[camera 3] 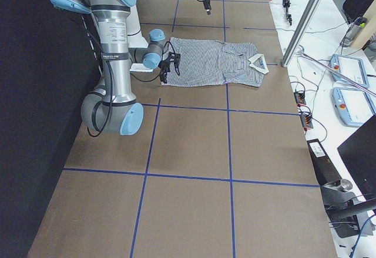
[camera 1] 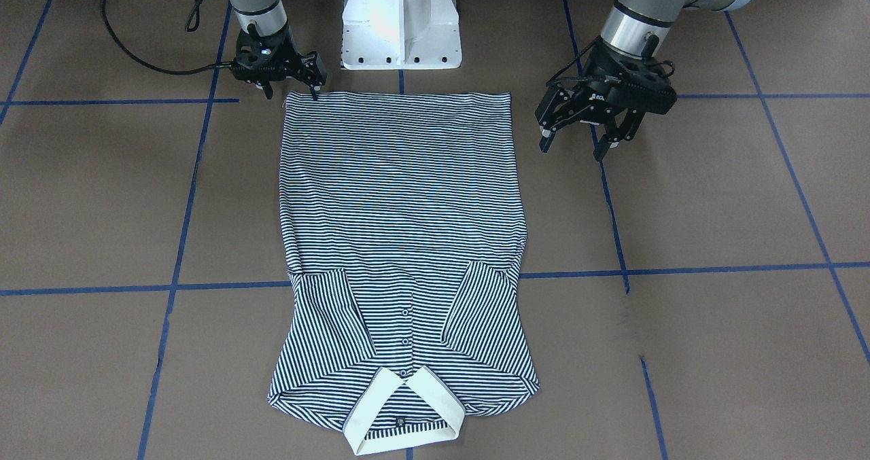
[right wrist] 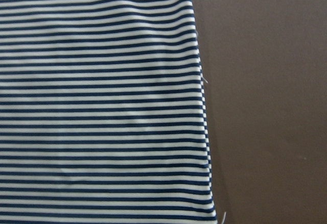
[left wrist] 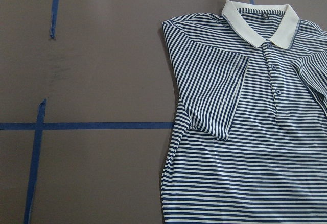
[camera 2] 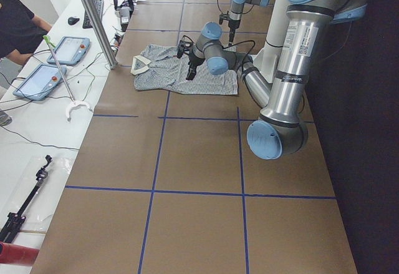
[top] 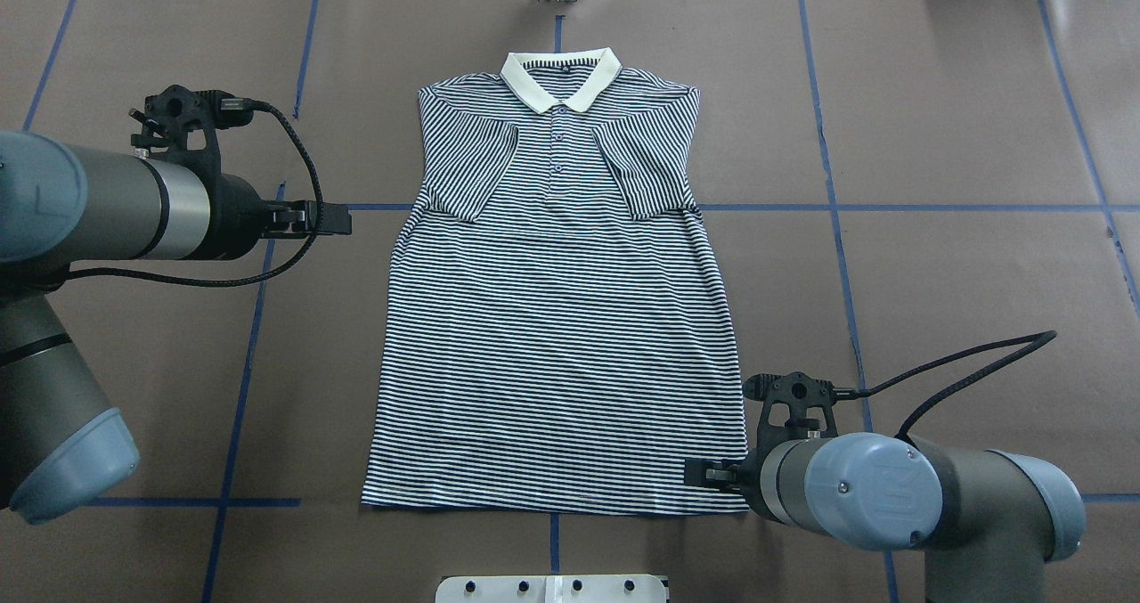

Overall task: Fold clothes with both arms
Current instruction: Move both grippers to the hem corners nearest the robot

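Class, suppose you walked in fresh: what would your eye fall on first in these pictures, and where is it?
A navy-and-white striped polo shirt lies flat mid-table, sleeves folded in, cream collar away from the white pedestal. The right gripper sits open at a hem corner; the left gripper hangs open beside the shirt, clear of it.

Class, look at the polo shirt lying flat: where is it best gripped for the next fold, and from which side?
Probably the hem corners of the polo shirt, approached from the robot's side. It lies flat, sleeves folded in, and the straight hem is the edge nearest the base, opposite the collar.
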`<state>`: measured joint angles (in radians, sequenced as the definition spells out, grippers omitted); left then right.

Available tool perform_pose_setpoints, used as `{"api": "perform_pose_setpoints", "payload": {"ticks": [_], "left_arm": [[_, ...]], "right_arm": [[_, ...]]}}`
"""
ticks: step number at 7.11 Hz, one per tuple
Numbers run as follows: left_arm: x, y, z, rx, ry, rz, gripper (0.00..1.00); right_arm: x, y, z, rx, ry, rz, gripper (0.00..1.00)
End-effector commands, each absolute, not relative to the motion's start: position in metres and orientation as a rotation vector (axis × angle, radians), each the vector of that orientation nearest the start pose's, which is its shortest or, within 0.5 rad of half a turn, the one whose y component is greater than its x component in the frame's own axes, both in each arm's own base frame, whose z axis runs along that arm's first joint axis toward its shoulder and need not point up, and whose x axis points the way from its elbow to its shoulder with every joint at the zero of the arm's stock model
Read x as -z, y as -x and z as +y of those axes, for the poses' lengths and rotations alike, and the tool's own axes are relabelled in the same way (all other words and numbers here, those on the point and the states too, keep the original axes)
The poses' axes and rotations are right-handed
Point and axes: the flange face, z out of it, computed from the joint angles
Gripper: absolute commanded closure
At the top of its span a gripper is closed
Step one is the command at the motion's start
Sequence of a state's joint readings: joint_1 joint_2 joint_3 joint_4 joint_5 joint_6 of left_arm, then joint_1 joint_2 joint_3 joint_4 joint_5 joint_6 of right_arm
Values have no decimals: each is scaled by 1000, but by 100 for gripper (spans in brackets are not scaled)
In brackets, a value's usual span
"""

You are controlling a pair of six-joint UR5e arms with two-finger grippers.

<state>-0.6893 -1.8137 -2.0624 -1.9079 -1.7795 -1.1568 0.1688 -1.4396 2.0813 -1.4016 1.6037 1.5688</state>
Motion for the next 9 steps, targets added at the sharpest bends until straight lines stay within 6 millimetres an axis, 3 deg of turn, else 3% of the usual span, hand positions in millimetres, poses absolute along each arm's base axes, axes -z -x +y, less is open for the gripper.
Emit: {"api": "perform_pose_setpoints", "payload": {"ticks": [1,3,4,6,7,9], "left_arm": [[-270,-335,-422,135,-400,1010,1],[-269,-335,-422,136,-400,1012,1],[-268,-335,-422,136,-401,1013,1],[-268,-335,-422,136,-401,1013,1],[-269,-336,-423,136,-400,1010,1],[-270,-337,-422,135,-398,1009,2]], "right_arm": [[-362,494,-205,-140,-21,-777,0],[-368,497,-206,-140,-18,-760,5],[-366,496,-206,-141,-18,-763,15],[-365,495,-205,-137,-11,-765,90],[-364,494,-205,-137,-13,-767,100],[-358,494,-206,-139,-16,-777,100]]}}
